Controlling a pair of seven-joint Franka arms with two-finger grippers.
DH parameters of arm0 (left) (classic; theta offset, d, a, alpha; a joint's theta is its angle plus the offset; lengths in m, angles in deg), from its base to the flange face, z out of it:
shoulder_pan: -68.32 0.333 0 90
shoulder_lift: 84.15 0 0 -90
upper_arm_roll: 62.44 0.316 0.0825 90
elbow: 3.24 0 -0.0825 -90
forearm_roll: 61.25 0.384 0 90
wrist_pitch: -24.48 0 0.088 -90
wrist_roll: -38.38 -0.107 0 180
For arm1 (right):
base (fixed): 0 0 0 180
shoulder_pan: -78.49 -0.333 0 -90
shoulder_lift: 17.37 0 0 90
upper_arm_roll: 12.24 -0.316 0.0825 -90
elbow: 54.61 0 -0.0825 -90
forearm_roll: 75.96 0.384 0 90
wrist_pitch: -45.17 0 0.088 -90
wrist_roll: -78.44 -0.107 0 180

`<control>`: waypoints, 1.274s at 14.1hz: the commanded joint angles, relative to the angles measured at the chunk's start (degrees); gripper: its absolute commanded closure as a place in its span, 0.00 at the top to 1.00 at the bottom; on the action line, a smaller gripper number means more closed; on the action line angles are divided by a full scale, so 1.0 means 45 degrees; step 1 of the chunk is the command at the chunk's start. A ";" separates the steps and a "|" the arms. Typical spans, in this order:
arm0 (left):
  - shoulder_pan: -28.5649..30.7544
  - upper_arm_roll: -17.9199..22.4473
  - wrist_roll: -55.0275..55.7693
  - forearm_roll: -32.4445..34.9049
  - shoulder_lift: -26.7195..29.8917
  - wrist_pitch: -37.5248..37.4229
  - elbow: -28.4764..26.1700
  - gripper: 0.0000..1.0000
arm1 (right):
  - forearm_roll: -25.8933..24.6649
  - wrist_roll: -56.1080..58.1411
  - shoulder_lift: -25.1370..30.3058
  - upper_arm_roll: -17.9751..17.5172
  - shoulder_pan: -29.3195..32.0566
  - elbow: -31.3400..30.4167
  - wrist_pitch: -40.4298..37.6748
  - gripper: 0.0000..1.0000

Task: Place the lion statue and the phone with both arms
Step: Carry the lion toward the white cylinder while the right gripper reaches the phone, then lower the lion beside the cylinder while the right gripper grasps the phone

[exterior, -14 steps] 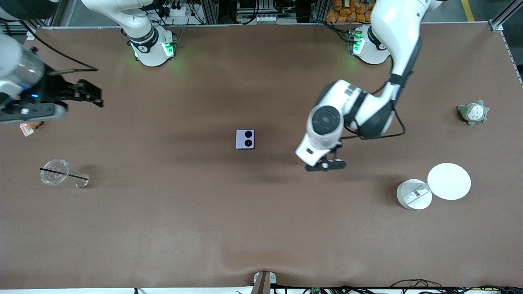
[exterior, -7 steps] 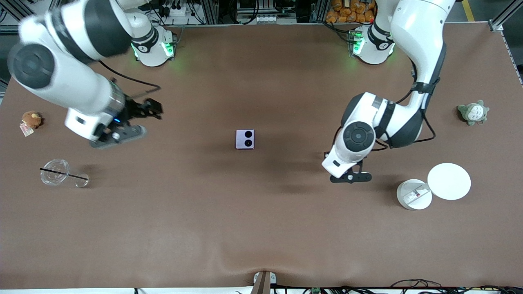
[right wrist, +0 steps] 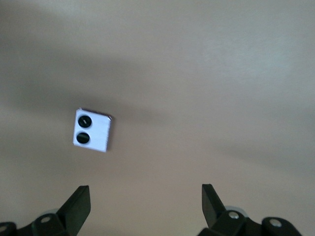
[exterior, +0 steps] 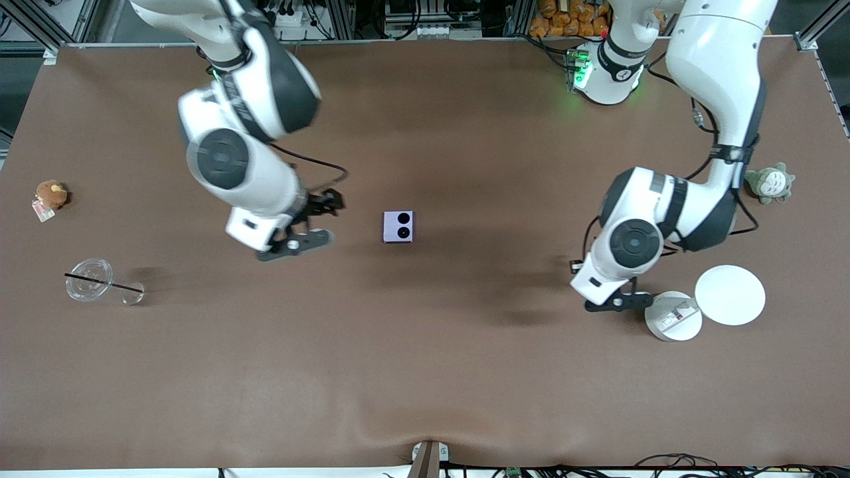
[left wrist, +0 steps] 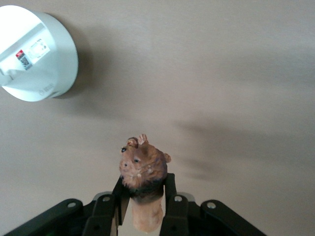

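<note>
The phone lies flat at the table's middle, two black circles up. It also shows in the right wrist view. My right gripper hangs open and empty over the table beside the phone, toward the right arm's end; its jaws stand wide apart in the right wrist view. My left gripper is over the table beside the white round container, shut on the lion statue, an orange-brown figurine held between the fingers. In the front view the left hand hides the statue.
A white round container, also in the left wrist view, and a white disc lie at the left arm's end. A grey-green plush sits there too. A brown plush and a tipped clear cup lie at the right arm's end.
The right arm has swung from its end of the table to just beside the phone. The left arm has carried the lion statue away from the middle toward the white container.
</note>
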 commanded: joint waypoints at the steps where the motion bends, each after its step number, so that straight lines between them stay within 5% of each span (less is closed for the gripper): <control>1: 0.0729 -0.0136 -0.0506 0.0253 -0.0133 0.0873 -0.0402 0.00 | 0.0144 -0.1522 -0.1171 0.0148 -0.0897 0.0215 0.1068 1.00; 8: 0.1648 -0.0136 -0.2145 0.0292 -0.1265 0.3432 -0.0034 0.00 | 0.0242 -0.2968 -0.2404 0.0109 -0.1584 -0.1171 0.4060 1.00; 10: 0.1941 -0.0136 -0.3062 0.0292 -0.1481 0.4115 0.0027 0.00 | 0.0998 -0.3029 -0.2852 0.0109 -0.1662 -0.1191 0.4489 1.00; 15: 0.2138 -0.0136 -0.3477 0.0272 -0.1716 0.4411 -0.0051 0.00 | 0.1297 -0.3048 -0.3265 0.0090 -0.2228 -0.1992 0.5956 1.00; 16: 0.2118 -0.0117 -0.3497 0.0311 -0.1716 0.4412 -0.0032 0.40 | 0.1297 -0.3048 -0.3304 0.0090 -0.2344 -0.1992 0.5995 1.00; 17: 0.2022 -0.0116 -0.3497 0.0389 -0.1697 0.4412 -0.0032 0.99 | 0.1316 -0.3048 -0.3324 0.0090 -0.2481 -0.2012 0.6015 1.00; 18: 0.2001 -0.0116 -0.3477 0.0409 -0.1658 0.4392 -0.0051 1.00 | 0.1297 -0.3048 -0.3343 0.0090 -0.2521 -0.2012 0.6073 1.00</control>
